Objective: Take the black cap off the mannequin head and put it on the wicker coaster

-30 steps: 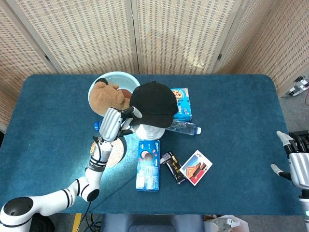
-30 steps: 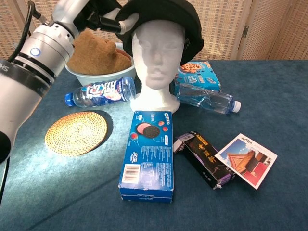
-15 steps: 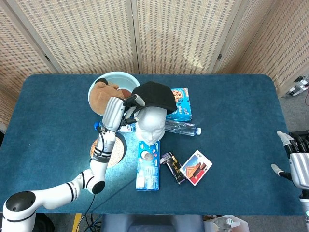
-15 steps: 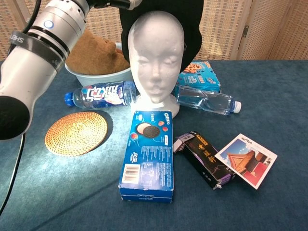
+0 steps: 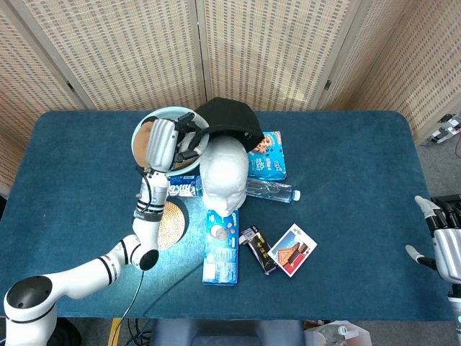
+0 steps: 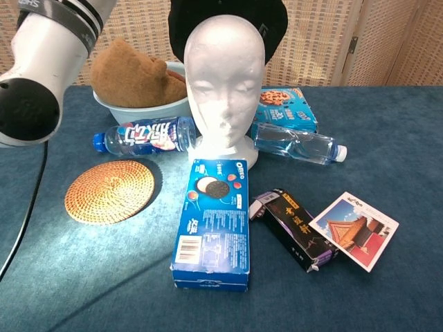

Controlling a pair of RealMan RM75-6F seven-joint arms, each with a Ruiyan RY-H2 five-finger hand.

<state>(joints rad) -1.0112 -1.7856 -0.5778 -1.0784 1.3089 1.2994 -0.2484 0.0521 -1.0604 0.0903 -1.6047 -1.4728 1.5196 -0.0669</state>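
Table (image 5: 346,144) covered in blue cloth carries everything, and by my reading the task sits between its 2 steps: the cap (image 5: 229,122) is off the head (image 5: 220,180) and held in the air behind and above it, not yet carried to the coaster (image 6: 109,190).

Left hand (image 5: 167,141) grips the cap by its near edge, fingers curled onto the brim side (the exact pinch is too small to make out). Right hand (image 5: 441,245) hangs at the table's far right edge, fingers spread, holding nothing.

Next move, as I judge it, calls for swinging the cap toward the robot and down, clear of the head and the bowl (image 5: 144,131), then lowering it onto the coaster, which lies in front of the bottle (image 6: 145,134).

Head view shows the hand on the cap and the right hand; the left arm partly covers the coaster there. Chest view shows the whole coaster bare, and only the cap's lower part behind the head, with neither hand, just the left forearm at top left.
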